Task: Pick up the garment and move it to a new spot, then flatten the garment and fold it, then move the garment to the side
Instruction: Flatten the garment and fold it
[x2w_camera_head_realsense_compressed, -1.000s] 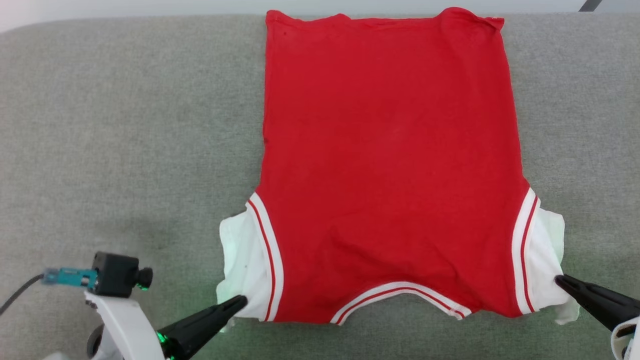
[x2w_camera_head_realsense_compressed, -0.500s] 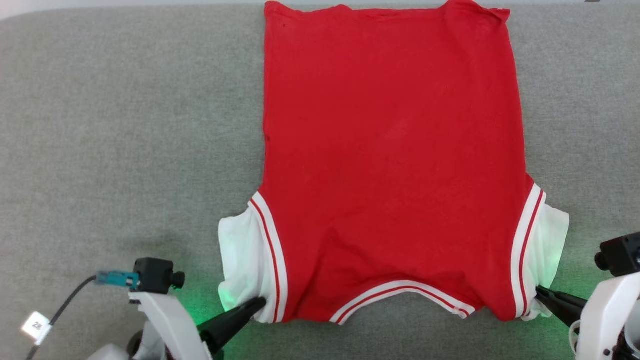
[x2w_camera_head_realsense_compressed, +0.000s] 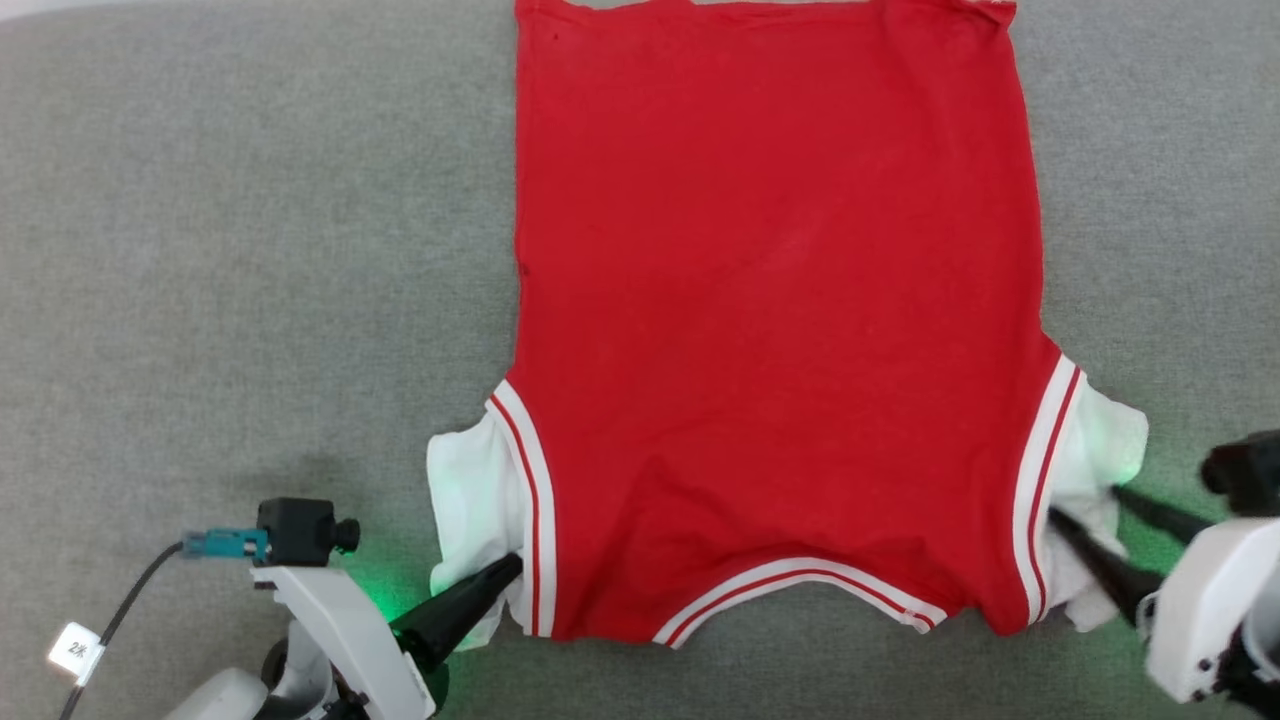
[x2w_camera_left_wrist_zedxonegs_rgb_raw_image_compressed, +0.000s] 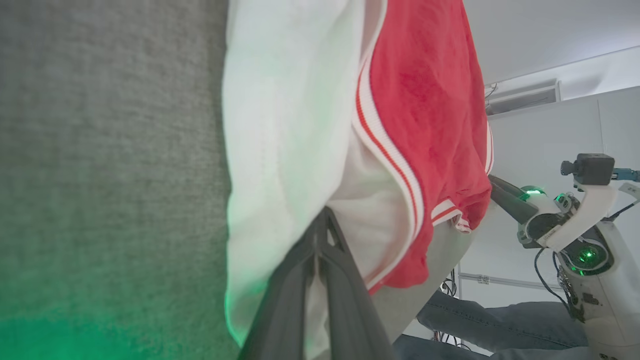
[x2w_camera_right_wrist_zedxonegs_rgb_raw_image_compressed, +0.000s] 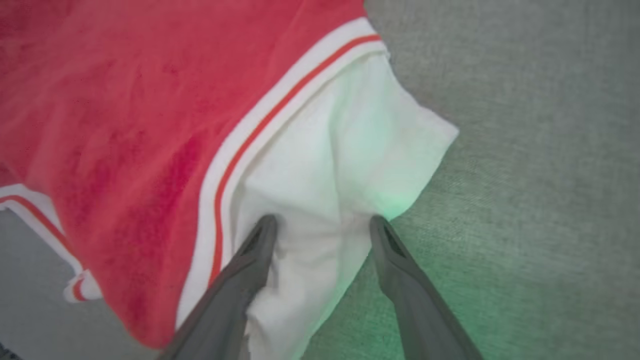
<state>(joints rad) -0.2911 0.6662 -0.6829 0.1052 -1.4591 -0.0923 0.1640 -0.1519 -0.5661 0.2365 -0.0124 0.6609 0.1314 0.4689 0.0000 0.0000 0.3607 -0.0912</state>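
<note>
A grey woven surface (x2w_camera_head_realsense_compressed: 250, 250) covers the whole work area. On it the red T-shirt (x2w_camera_head_realsense_compressed: 780, 300) lies flat and spread, right of the middle in the head view, with its striped collar (x2w_camera_head_realsense_compressed: 800, 580) on the robot's side and its hem at the far edge. The left gripper (x2w_camera_head_realsense_compressed: 512, 568) is clenched on the lower edge of the white left sleeve (x2w_camera_head_realsense_compressed: 465, 500). The right gripper (x2w_camera_head_realsense_compressed: 1085, 503) is released: its two fingers stand spread, resting on the white right sleeve (x2w_camera_right_wrist_zedxonegs_rgb_raw_image_compressed: 350, 150), with wrinkled cloth between them. A small white tag (x2w_camera_head_realsense_compressed: 75, 650) hangs on the cable beside the left arm.
</note>
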